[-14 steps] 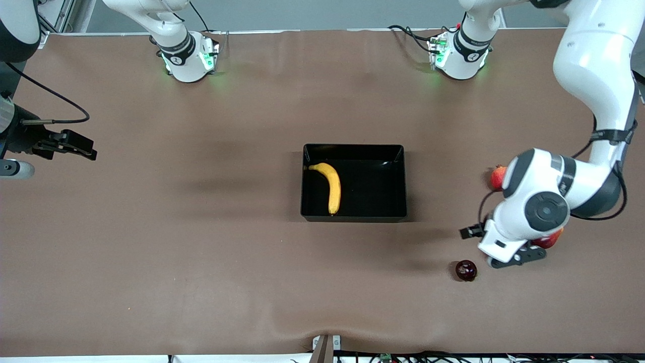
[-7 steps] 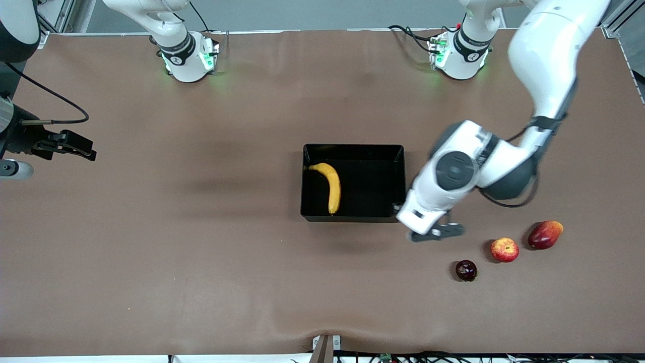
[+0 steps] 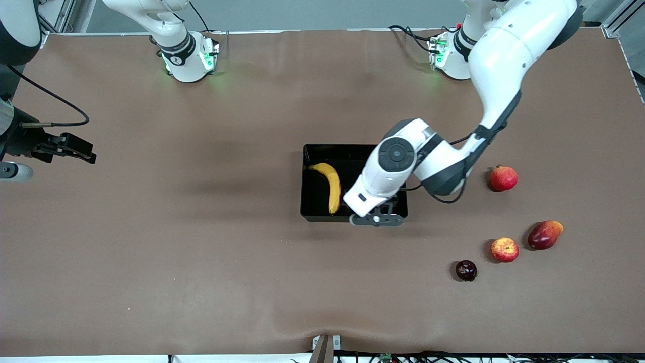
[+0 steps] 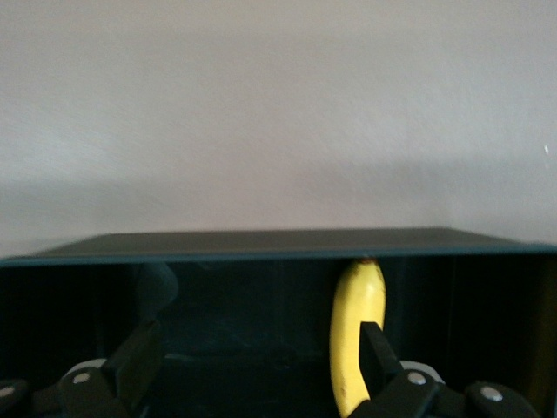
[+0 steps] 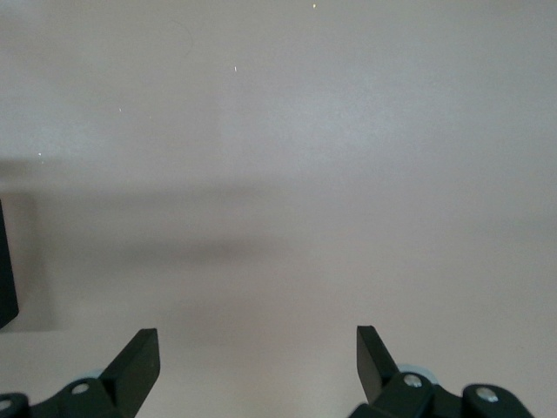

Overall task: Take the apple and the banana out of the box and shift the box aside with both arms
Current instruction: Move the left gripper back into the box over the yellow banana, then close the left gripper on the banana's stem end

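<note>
The black box (image 3: 316,217) sits mid-table with the yellow banana (image 3: 331,185) lying inside it, toward the right arm's end. My left gripper (image 3: 377,219) hangs open over the box's wall nearest the front camera. In the left wrist view its fingers (image 4: 137,359) spread wide with nothing between them, above the box's dark floor (image 4: 252,335); the banana (image 4: 355,326) lies beside one finger. The red-and-yellow apple (image 3: 504,249) rests on the table toward the left arm's end. My right gripper (image 3: 68,146) waits open over bare table at the right arm's end, empty (image 5: 258,353).
Near the apple lie a red pomegranate (image 3: 504,178), a red-orange mango (image 3: 545,234) and a small dark purple fruit (image 3: 466,270). The left arm's forearm (image 3: 443,161) crosses over the box's end nearest those fruits. Brown table (image 3: 201,252) surrounds the box.
The left arm has swung from above the loose fruits to over the box, uncovering the apple, mango and pomegranate. Its gripper stayed open. The right arm has not moved.
</note>
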